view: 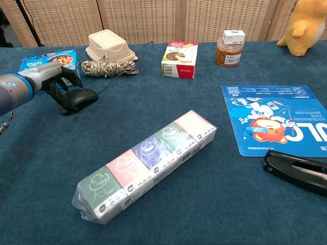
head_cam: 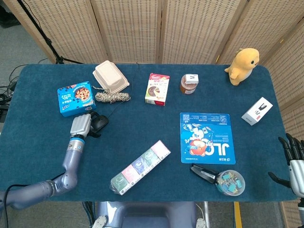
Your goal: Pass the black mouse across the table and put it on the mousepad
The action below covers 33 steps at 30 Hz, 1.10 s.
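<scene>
The left robot hand (head_cam: 80,125) sits at the mouse (head_cam: 99,122) on the left part of the blue bench (head_cam: 142,118), its dark fingers (view: 65,76) draped over the mouse's near end. The mouse lies flat on the bench, and whether the fingers have actually closed on it cannot be told. The mouse's cord runs back toward a coil of rope (head_cam: 112,97), beside a beige clamshell box (head_cam: 110,76). A blue cookie box (head_cam: 76,98) lies just behind the hand. The mousepad (head_cam: 206,137) lies well apart to the right, with a long pack of tissues (head_cam: 140,167) between it and the mouse. The right robot hand (head_cam: 293,161) hovers at the bench's right edge, fingers spread and holding nothing.
</scene>
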{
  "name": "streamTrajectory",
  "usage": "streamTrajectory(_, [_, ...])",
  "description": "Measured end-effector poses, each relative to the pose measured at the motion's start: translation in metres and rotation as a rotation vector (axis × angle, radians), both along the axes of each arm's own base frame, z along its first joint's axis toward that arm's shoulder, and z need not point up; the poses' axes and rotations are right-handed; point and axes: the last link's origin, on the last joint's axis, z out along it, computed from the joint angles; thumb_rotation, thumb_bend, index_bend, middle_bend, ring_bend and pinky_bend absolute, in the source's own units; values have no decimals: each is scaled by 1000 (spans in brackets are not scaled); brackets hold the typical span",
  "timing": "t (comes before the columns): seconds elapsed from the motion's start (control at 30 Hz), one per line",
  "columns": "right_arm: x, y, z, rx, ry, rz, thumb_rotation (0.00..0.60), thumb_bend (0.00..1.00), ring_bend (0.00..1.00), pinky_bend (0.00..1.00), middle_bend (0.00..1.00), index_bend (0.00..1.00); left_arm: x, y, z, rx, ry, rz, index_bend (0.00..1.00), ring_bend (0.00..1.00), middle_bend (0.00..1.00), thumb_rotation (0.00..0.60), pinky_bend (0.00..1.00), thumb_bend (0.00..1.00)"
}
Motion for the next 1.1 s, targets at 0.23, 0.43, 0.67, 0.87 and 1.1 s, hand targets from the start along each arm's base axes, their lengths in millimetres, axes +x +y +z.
streamTrajectory(0.23, [0, 1, 1, 1, -10, 4, 600, 0, 0, 0, 0, 0, -3, 2, -7, 22, 13, 24, 420, 312, 318, 600, 436, 111])
streamTrajectory(0.43, [-1, 0, 3, -2, -12, 0, 600, 0, 0, 0, 0, 0, 0, 4, -10, 79, 2, 36, 553, 411, 431, 600, 523, 217])
streamTrajectory(0.67, [-1, 0, 3, 1, -15, -1, 600, 0, 0, 0, 0, 0, 2, 1, -15, 85, -2, 53, 563, 417, 440, 600, 528, 227])
streamTrajectory(0.87, [0, 0, 1, 6, -15, 1, 600, 0, 0, 0, 0, 0, 17, -7, -15, 69, -86, 44, 564, 418, 441, 600, 528, 228])
streamTrajectory(1.1, [0, 1, 0, 13, -18, 3, 600, 0, 0, 0, 0, 0, 58, -16, -11, 56, -186, 6, 564, 418, 441, 600, 528, 228])
